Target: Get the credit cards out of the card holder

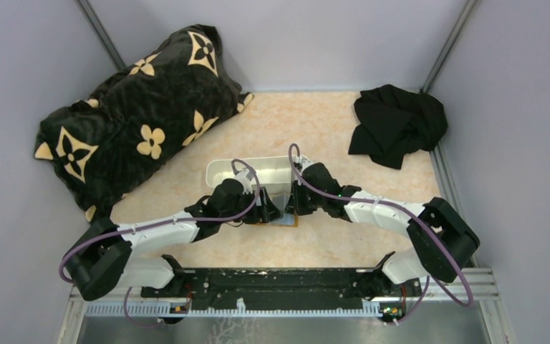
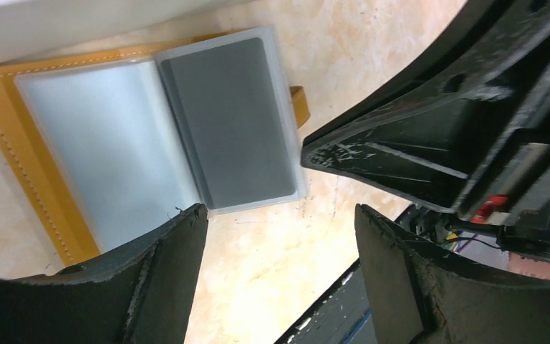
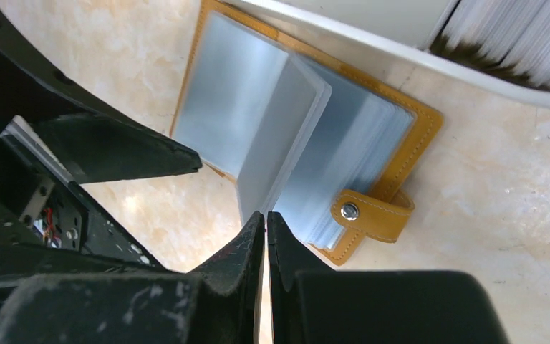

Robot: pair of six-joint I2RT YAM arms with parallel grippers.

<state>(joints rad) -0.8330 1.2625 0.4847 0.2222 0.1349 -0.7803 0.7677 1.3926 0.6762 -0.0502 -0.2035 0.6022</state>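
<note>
on the counter (image 1: 315, 129), just in front of the white tray (image 1: 218, 172), the card holder (image 3: 415, 136) lies spread open. the left gripper (image 2: 278, 215) hovers at its near edge, jaws spread and empty. the right gripper (image 3: 266, 218) has its jaws pressed together against a raised clear sleeve (image 3: 286, 129). extraction looks already under way: next, the grey card (image 2: 229, 122) must be slid from its sleeve.
</note>
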